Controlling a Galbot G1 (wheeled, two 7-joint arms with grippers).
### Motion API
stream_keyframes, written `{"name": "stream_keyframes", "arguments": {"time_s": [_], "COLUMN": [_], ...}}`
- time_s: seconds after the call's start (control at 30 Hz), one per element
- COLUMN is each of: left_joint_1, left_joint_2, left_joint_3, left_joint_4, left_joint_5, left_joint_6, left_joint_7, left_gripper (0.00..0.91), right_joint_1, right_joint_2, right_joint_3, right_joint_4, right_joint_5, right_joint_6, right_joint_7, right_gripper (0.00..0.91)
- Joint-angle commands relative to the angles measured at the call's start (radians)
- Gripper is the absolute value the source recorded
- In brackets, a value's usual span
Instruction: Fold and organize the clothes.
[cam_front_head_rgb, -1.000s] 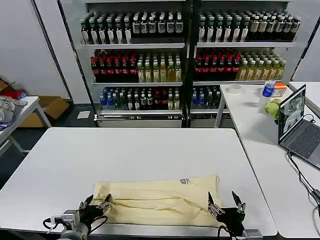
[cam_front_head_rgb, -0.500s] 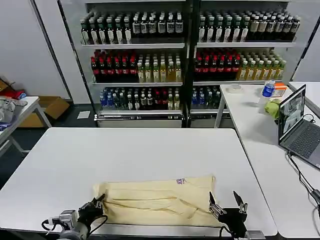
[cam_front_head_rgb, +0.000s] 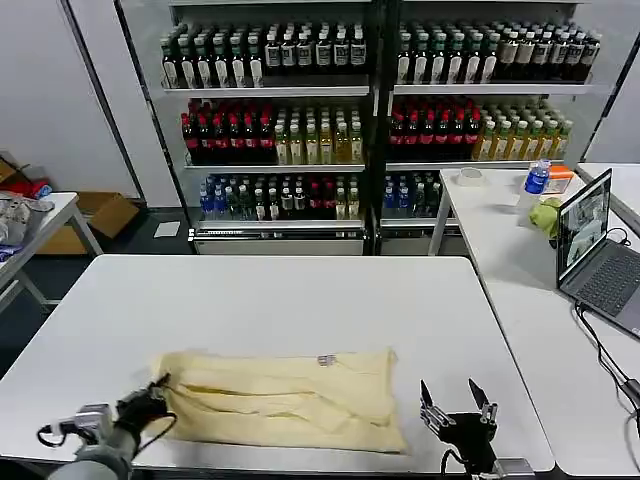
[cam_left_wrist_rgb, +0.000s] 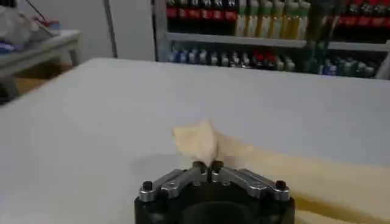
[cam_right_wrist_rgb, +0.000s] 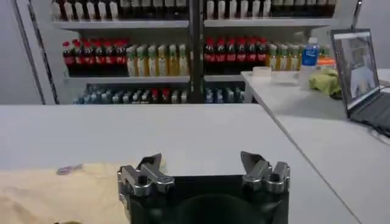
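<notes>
The clothes (cam_front_head_rgb: 285, 398), one pale yellow garment folded into a long band, lie near the front edge of the white table (cam_front_head_rgb: 300, 300). A small printed neck label (cam_front_head_rgb: 325, 360) shows on its far edge. My left gripper (cam_front_head_rgb: 155, 392) is shut on the garment's left corner; in the left wrist view that corner (cam_left_wrist_rgb: 198, 141) stands up in a peak just past the closed left gripper (cam_left_wrist_rgb: 207, 164). My right gripper (cam_front_head_rgb: 456, 402) stands open over bare table to the right of the cloth, holding nothing. In the right wrist view the right gripper (cam_right_wrist_rgb: 201, 161) has the garment (cam_right_wrist_rgb: 55, 195) off to one side.
Shelves of bottles (cam_front_head_rgb: 370, 110) stand behind the table. A second table on the right carries a laptop (cam_front_head_rgb: 595, 245), a water bottle (cam_front_head_rgb: 537, 178) and a green cloth (cam_front_head_rgb: 548, 215). A side table (cam_front_head_rgb: 30, 225) with clutter stands at the far left.
My left gripper has pulled the garment leftward along the table's front edge. The cloth has slid clear of the right gripper, which has stayed open in place.
</notes>
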Motion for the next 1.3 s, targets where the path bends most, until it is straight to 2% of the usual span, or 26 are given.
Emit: {"name": "stream_keyframes", "arguments": {"time_s": [0.03, 0.2, 0.33, 0.47, 0.73, 0.93, 1.3], "left_joint_1": [-0.007, -0.014, -0.002, -0.008, -0.030, -0.028, -0.072], "left_joint_2": [0.115, 0.154, 0.131, 0.086, 0.017, -0.028, -0.057], "left_joint_3": [-0.257, -0.313, -0.287, -0.187, -0.003, 0.130, 0.313], "left_joint_4": [0.078, 0.097, -0.011, -0.130, -0.224, -0.256, -0.215], "left_joint_5": [0.013, 0.060, 0.055, -0.015, -0.131, -0.082, 0.034], "left_joint_6": [-0.011, -0.015, -0.003, 0.007, 0.006, 0.010, 0.008], "left_joint_7": [0.038, 0.060, 0.056, 0.002, -0.050, -0.058, -0.083], "left_gripper": [0.010, 0.010, 0.010, 0.010, 0.010, 0.010, 0.010], "right_joint_1": [0.014, 0.024, 0.032, 0.033, 0.032, 0.041, 0.054], "right_joint_2": [-0.017, -0.030, -0.036, -0.045, -0.057, -0.058, -0.053], "right_joint_3": [0.002, 0.005, 0.005, 0.005, 0.008, 0.004, -0.012], "right_joint_4": [-0.005, -0.011, -0.017, -0.024, -0.027, -0.034, -0.053], "right_joint_5": [0.010, 0.019, 0.024, 0.027, 0.032, 0.035, 0.035], "right_joint_6": [-0.004, -0.005, -0.006, -0.004, -0.007, -0.010, -0.009], "right_joint_7": [0.001, 0.002, 0.003, -0.002, -0.001, 0.002, 0.003], "right_gripper": [0.907, 0.907, 0.907, 0.907, 0.907, 0.907, 0.907]}}
